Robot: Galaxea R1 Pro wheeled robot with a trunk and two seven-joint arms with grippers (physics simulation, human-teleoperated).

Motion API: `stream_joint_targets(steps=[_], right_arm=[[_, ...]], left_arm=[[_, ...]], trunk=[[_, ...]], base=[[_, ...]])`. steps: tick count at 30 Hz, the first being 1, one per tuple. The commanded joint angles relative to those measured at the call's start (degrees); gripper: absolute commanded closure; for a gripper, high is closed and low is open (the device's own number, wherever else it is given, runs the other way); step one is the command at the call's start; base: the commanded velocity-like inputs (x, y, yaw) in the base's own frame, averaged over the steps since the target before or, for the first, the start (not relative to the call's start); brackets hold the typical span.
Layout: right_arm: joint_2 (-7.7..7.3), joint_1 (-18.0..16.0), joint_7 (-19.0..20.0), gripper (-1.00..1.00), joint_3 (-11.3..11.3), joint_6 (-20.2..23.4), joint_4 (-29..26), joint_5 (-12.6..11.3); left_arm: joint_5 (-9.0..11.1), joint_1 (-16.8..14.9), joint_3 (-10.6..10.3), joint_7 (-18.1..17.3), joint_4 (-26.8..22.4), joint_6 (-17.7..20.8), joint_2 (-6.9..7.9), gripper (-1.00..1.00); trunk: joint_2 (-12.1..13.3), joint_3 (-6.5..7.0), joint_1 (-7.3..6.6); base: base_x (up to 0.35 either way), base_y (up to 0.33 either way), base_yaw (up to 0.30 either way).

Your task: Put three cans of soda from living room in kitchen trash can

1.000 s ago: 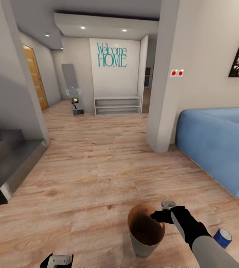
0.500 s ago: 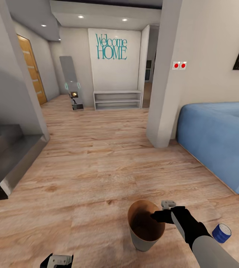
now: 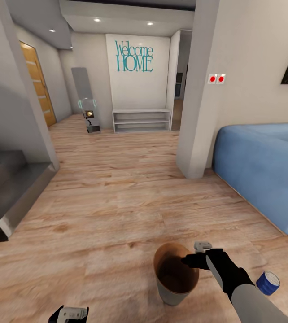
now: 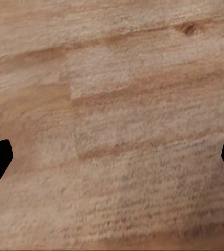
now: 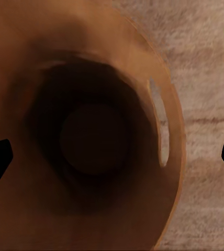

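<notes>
The tash can (image 3: 175,274) stands on the wood floor just ahead of me, grey outside and tan-brown inside. My right gripper (image 3: 191,260) hovers over its right rim, open. The right wrist view looks straight down into the tash can's (image 5: 91,136) dark inside, with my right gripper (image 5: 112,162) spread wide and nothing between the fingers. One dark blue can of soda (image 3: 268,282) with a silvery top sits on the floor right of my right forearm. My left gripper (image 3: 68,314) is low at the picture's bottom edge. In the left wrist view my left gripper (image 4: 112,162) stands open over bare floor planks.
A light blue sofa (image 3: 260,170) fills the right side. A white wall corner (image 3: 198,112) stands left of it. Grey steps (image 3: 9,188) are at the left. A hallway leads ahead to a white shelf (image 3: 141,120), a mirror (image 3: 85,96) and a wooden door (image 3: 38,85).
The whole view shifted slightly one second ago as the camera moved, then settled. Both grippers, the tash can and the blue can keep their places relative to each other.
</notes>
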Motion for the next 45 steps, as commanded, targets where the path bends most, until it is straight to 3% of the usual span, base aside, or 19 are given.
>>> stream_joint_targets(steps=[1,26,45], right_arm=[[0.0,0.0,0.0,-1.0,0.0,0.0,0.0,0.0],[0.0,0.0,0.0,-1.0,0.1,0.0,0.0,0.0],[-0.73,0.0,0.4,-1.0,-0.3,0.0,-0.1,0.0]], left_arm=[[0.0,0.0,0.0,0.0,0.0,0.0,-0.01,-1.0],[0.0,0.1,0.0,0.1,0.0,-0.2,0.01,-1.0],[-0.2,0.0,0.0,0.0,0.1,-0.1,-0.01,-1.0]], trunk=[[0.0,0.0,0.0],[0.0,0.0,0.0],[-0.3,-4.21,0.49]], base=[[0.212,-0.07,0.0],[0.051,-0.015,0.0],[0.0,0.0,0.0]])
